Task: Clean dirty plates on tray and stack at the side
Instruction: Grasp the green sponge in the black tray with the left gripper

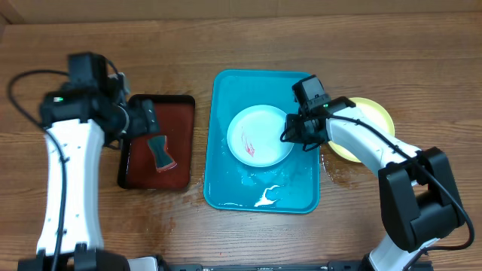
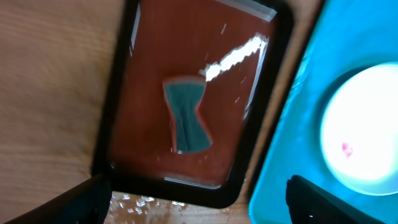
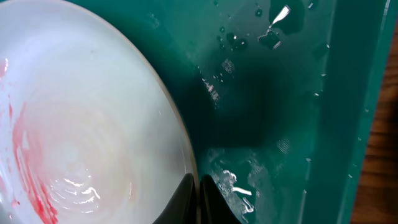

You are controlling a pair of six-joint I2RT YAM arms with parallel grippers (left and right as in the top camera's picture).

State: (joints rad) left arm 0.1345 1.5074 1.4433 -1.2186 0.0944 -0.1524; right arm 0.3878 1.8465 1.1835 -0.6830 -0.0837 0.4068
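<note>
Currently the pale plate [image 1: 256, 135] w/ red smears [image 1: 247, 141] sits in the upper middle of the turquoise tray [image 1: 218, 181], centre of the table [image 1: 226, 38]. The right gripper [image 1: 290, 137] is at the plate's right rim. In the wrist view its fingertips [image 3: 186, 198] are drawn close together, w/ the rim edge running down betw. them, so it's pinching the plate's edge. Can't tell if the plate is raised off the tray floor.

Water drops and a whitish patch [image 1: 267, 197] lie on the tray near its front edge; can't tell if that's foam or paper.

A yellow-green plate [image 1: 373, 113] rests on the table just right of the tray, partly under the right arm.

The left gripper [image 1: 147, 120] hangs over the dark red tray [image 1: 181, 105], left of the turquoise one. Its fingers [image 2: 74, 202] are spread wide, holding nothing. A teal sponge [image 1: 160, 153] w/ red edges lies in the red tray, apart from the fingers.
</note>
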